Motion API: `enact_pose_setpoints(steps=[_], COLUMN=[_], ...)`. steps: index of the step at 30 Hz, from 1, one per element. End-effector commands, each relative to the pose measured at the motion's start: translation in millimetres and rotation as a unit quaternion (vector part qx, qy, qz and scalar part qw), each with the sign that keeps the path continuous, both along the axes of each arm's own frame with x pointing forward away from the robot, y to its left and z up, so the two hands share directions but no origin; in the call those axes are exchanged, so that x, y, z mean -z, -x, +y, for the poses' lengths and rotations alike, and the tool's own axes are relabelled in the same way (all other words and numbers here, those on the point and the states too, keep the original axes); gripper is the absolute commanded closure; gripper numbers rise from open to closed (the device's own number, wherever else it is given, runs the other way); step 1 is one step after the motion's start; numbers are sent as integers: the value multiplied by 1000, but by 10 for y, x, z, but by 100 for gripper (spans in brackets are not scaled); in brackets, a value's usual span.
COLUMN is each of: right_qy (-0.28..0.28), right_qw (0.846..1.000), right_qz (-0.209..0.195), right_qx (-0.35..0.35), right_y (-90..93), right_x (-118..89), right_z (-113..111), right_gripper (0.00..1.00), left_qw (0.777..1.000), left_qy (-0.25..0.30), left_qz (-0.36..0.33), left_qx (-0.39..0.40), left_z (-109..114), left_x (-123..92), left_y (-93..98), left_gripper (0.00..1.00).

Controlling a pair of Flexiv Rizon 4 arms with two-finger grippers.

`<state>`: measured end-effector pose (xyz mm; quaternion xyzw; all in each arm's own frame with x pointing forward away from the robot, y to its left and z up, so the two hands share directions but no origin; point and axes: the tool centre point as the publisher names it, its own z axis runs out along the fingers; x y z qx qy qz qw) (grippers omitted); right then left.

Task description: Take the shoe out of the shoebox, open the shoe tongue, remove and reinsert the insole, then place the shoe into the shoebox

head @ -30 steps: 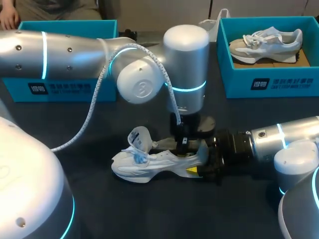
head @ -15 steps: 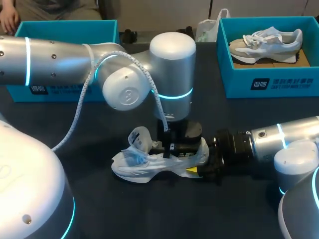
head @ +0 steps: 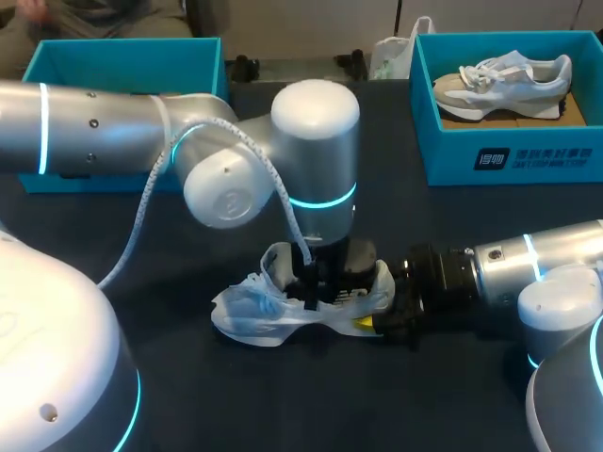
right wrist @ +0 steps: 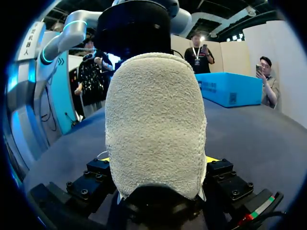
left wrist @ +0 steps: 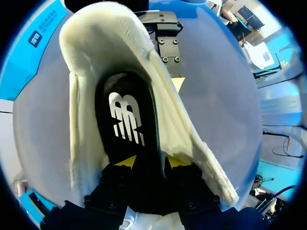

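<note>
A white shoe (head: 250, 311) stands on its sole on the dark table (head: 311, 405), toe to the left. My left gripper (head: 320, 281) points down into the shoe's opening. In the left wrist view, the left gripper (left wrist: 152, 162) has its yellow tips a little apart over the black insole (left wrist: 127, 115), which lies flat inside the cream lining (left wrist: 84, 124). My right gripper (head: 382, 315) comes in from the right. It is shut on the heel (right wrist: 153, 120), with a finger on each side of it (right wrist: 157, 160).
A blue shoebox (head: 122, 61) stands at the back left. Another blue shoebox (head: 509, 155) at the back right holds a second pale shoe (head: 504, 80). The left arm's white cable (head: 155, 202) hangs over the left of the table.
My left arm has shifted left and sunk lower into the shoe. Its fingers have parted. The raised tongue now sits partly behind it. The right arm has kept still.
</note>
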<state>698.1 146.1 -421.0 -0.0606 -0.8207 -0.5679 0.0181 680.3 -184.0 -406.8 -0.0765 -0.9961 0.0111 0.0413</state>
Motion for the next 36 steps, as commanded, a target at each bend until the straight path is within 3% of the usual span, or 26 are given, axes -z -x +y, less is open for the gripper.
enact_pose_setpoints(steps=[1,8,21,36], right_qy=[2,2,2,2], right_qw=[1000,1000,1000,1000], right_qz=[1,1,1,1], right_qx=[0,0,0,0], right_y=[0,0,0,0], right_x=[-10,-10,-10,-10], right_z=[16,16,16,16], right_gripper=[100,100,100,100], left_qw=[1000,997,995,994], left_qy=[0,5,1,-5], left_qz=[-17,-72,-92,-96], left_qx=[-2,-11,-46,-47], left_z=[-13,-18,-103,-63], left_x=[112,225,203,225], left_y=[50,30,-294,-342], left_gripper=[62,58,68,65])
